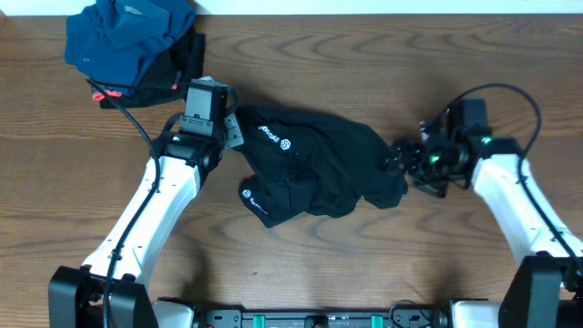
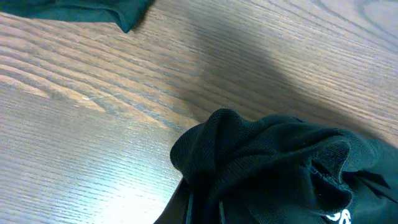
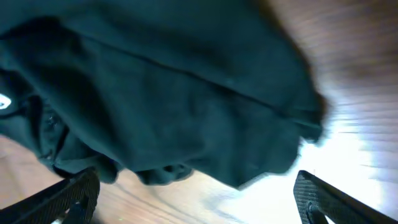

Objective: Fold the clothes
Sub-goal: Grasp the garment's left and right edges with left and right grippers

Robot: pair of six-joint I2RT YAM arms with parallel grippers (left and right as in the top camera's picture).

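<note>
Black garment [image 1: 314,164] lay crumpled near the middle of the desk [image 1: 364,264], bunched into uneven folds, with white logos [image 1: 271,135] showing on its left part. A blue garment [image 1: 127,36] sat heaped in the far left corner, well apart from the black one. The left gripper [image 1: 230,128] was at the black garment's left edge, touching the cloth. In the left wrist view a raised bunch of dark fabric filled the lower right of the frame, but the fingers themselves were not clear, so I could not tell whether they were closed on it. The right gripper [image 1: 398,162] was at the garment's right edge. In the right wrist view its fingers [image 3: 68,196] stood wide apart, gripping nothing, with the garment's hem lying ahead of them on the wood.
</note>
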